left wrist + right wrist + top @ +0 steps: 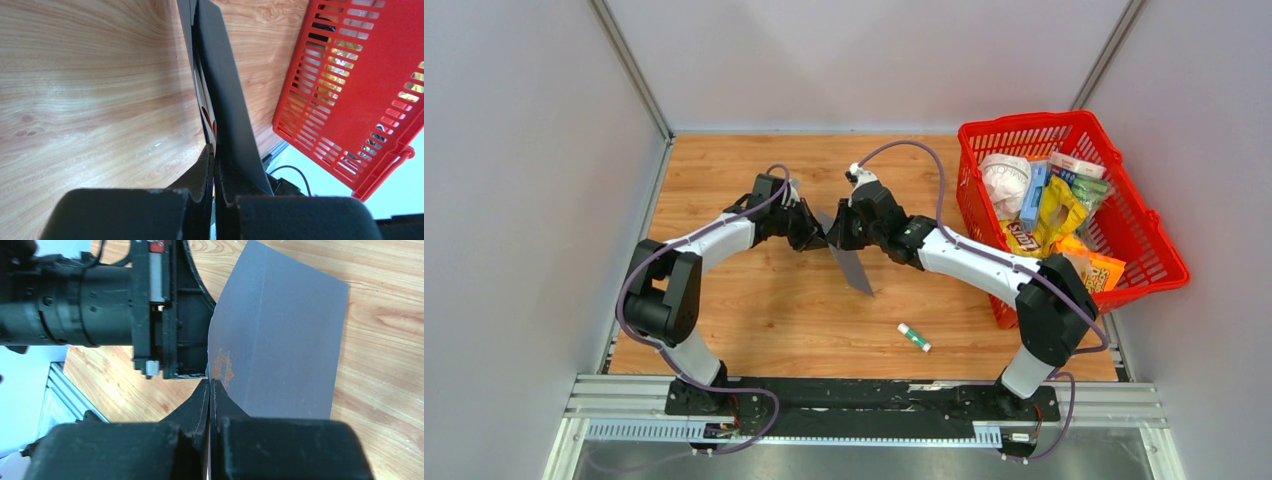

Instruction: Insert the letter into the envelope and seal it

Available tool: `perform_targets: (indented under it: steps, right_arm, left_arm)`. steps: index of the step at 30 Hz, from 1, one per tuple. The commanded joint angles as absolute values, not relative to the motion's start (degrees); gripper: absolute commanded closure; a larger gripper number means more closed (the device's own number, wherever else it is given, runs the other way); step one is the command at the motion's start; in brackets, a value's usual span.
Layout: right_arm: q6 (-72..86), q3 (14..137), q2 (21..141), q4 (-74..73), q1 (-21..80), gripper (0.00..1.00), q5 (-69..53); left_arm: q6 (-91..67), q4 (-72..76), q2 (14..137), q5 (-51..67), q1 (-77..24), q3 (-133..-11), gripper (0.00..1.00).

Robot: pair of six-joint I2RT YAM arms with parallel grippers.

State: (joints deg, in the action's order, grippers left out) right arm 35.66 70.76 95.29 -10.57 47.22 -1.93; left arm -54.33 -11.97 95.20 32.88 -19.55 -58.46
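My left gripper [215, 151] and right gripper [210, 383] both pinch the envelope [285, 340]. The letter [201, 90] shows only as a pale sliver inside it.

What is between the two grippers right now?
The envelope, held edge-on off the table between the left gripper and the right gripper in the top view. Each wrist view shows its own gripper shut on an edge of it.

The envelope [852, 266], dark slate-grey with a small orange emblem, hangs on edge over the tabletop's [754, 320] middle. The left gripper [215, 170] and right gripper [210, 390] pinch its top, and its free end slants toward 5 o'clock. The letter [206, 102], pale with reddish print, peeks from inside.
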Motion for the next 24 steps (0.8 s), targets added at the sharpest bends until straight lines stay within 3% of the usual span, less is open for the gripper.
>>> perform_targets:
  steps: [1,16,24]
  right_arm:
    - [38.2,74.6,94.7,-8.1,47.3,1.0,-4.5]
    - [40.4,75.8,95.8,-9.7,46.3,1.0,-2.6]
    - [42.0,77.9,97.6,-10.5,45.3,1.0,-2.4]
  left_arm:
    - [-52.3,-12.5,96.3,31.4,-20.3,-61.1,1.0]
    - [-47.9,-17.7,89.9,28.8,-20.5,-61.6,0.74]
    - [-43.1,-23.8,82.0,25.6,-20.2,-60.7,0.55]
